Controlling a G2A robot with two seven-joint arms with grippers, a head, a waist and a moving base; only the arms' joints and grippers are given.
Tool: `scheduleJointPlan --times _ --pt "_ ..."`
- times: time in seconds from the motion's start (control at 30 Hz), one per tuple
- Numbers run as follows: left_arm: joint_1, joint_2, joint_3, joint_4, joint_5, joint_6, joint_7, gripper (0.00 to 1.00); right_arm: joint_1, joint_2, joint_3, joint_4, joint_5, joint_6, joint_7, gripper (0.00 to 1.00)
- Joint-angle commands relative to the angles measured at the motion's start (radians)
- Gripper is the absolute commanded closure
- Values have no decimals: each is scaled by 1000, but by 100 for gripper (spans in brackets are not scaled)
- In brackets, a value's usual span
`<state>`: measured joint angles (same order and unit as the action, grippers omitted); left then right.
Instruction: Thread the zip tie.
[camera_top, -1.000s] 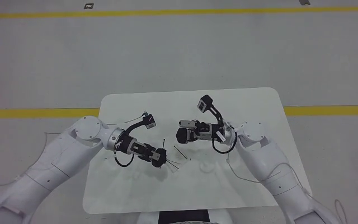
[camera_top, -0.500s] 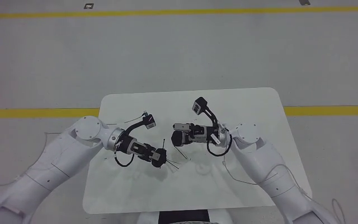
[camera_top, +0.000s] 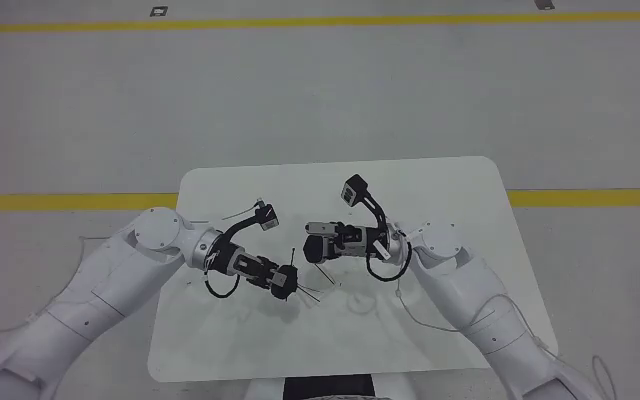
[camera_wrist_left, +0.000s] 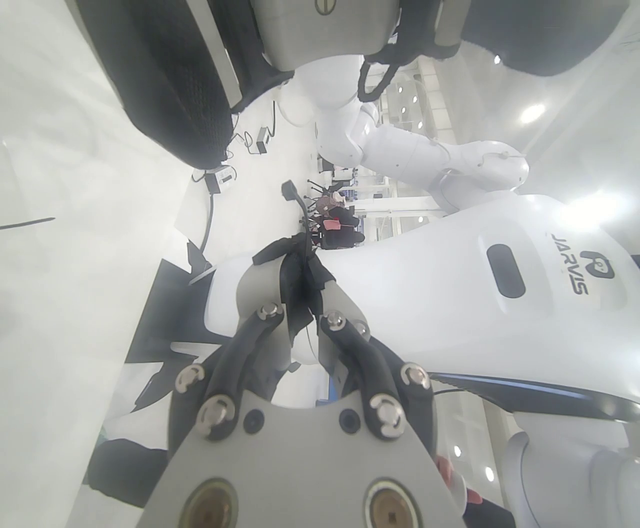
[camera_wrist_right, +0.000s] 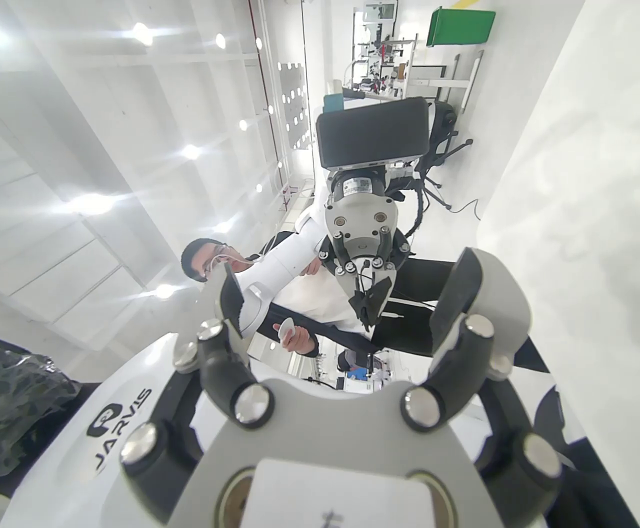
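Zip tie is clamped in left gripper, fingers squeezed tight on the strap. From left gripper's fingertips the strap runs out roughly along the finger axis, bends a little, and ends in a thicker black nub, probably the head; too small to be sure. Top view shows thin dark lines fanning out from left gripper across the white table, one pointing away from the robot, others off to the robot's right; strap or shadow, can't tell. Right gripper hangs near left gripper, on its far-right side, apart from it, jaws spread wide, nothing between them. Right wrist view puts left gripper almost dead centre in that open gap, tips pointing back at the camera, tools nearly nose to nose. Key relation: loose strap end lies between the two grippers, long axis roughly along the line joining them, and right gripper is the free one to take it. Judgement: no closed loop visible, threading not yet done; step in hand looks like lining up for a pinch on the loose end. Risk: strap is thin and springy, a small sideways miss and the fingers shut on air.
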<state>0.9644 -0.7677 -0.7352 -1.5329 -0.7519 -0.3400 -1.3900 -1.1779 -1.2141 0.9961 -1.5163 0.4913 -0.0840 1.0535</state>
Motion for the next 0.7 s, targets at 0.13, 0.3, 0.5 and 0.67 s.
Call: scheduleJointPlan --times 0.13,0.3,0.5,0.67 --pt "0 0 0 0 0 0 0 100 6 -1 -4 4 -2 -23 2 11" --pt "0 0 0 0 0 0 0 100 8 -1 -7 7 -3 -41 3 59" --pt "0 0 0 0 0 0 0 100 10 1 -7 7 -11 -44 10 64" --pt "0 0 0 0 0 0 0 100 9 5 -6 0 -24 -32 23 60"
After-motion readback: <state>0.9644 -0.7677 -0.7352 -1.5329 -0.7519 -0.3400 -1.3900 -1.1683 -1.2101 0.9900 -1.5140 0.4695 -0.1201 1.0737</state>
